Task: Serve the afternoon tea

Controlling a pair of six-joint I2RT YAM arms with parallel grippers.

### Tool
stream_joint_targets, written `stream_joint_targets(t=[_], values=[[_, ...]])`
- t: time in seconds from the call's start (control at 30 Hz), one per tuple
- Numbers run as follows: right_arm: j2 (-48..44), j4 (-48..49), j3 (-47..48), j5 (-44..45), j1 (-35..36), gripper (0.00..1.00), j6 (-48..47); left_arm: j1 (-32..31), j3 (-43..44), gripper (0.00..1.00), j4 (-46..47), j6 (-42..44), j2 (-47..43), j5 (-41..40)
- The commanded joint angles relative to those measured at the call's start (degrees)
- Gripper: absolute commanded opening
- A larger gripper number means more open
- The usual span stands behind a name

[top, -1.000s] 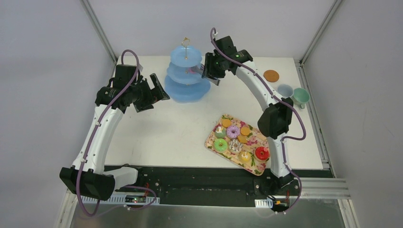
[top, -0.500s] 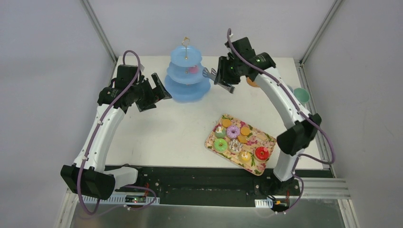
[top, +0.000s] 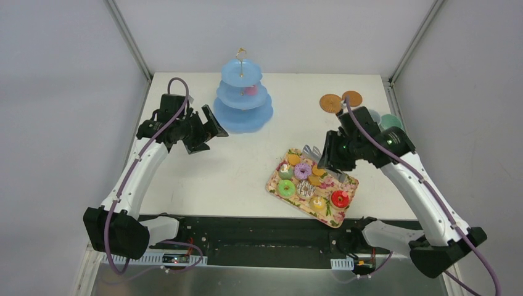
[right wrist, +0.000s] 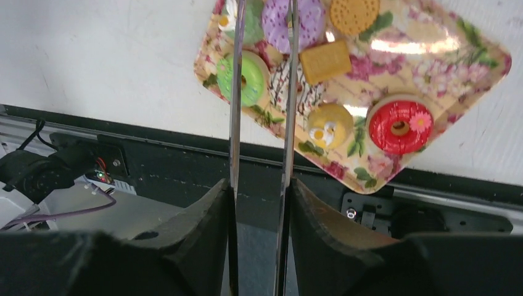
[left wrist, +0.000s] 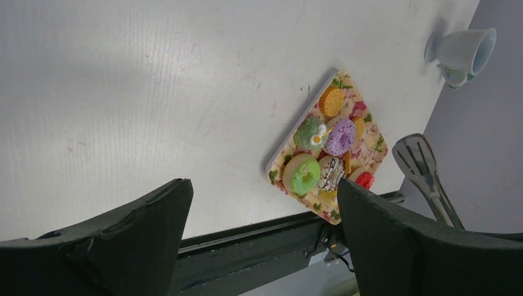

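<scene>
Sweets (top: 302, 171) lie on the tray (top: 346, 180) at 5 o'clock, right beneath the tongs (right wrist: 235, 111), which the right gripper (right wrist: 260, 203) clamps, tips pointing toward 10 o'clock. Left gripper (left wrist: 262, 191), fingers apart and empty, hangs well apart at 10 o'clock beside the stand (top: 243, 117), so the right arm is nearer.

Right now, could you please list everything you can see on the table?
Tiered stand: one, blue, far centre.
Pink sweet: one, stand's middle tier.
Flowered tray: one, near right.
Tray sweets: about nine; green, purple, red, yellow, striped donuts, orange biscuits.
Coasters: two, brown, far right.
Cups: two, pale blue and green, right edge.
Tongs: one, metal, above tray.
Left gripper: black, open, beside stand.
Right gripper: black, shut on tongs.
</scene>
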Motion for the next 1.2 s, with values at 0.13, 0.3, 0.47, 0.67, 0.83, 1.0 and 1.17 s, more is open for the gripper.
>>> stream_joint_targets(t=[0.13,0.3,0.47,0.67,0.83,1.0,1.17], values=[[-3.0,-10.2,-2.2,1.8,0.4,0.4,2.8,-0.2,-1.3,0.91,2.7,-1.4,-0.3,2.9],[-1.3,-12.1,-2.2,2.5,1.5,0.39,2.0,-0.2,-1.2,0.91,2.5,-1.3,-0.3,3.2],[1.3,-13.8,-0.8,3.1,4.0,0.39,2.2,-0.2,-1.1,0.91,2.5,-1.5,-0.9,3.1],[6.0,-16.2,1.2,8.7,9.8,0.39,3.2,-0.2,-1.3,0.91,2.0,-1.4,-1.8,2.8],[9.6,-17.8,3.5,12.5,14.2,0.39,4.4,-0.2,-1.5,0.91,1.9,-1.6,-2.4,2.7],[13.7,-17.9,5.8,14.3,17.8,0.4,4.0,-0.2,-1.1,0.91,2.0,-1.7,-2.2,2.8],[17.1,-18.3,7.9,16.2,19.5,0.4,4.1,-0.2,-0.8,0.91,2.0,-1.5,-1.9,2.7]])
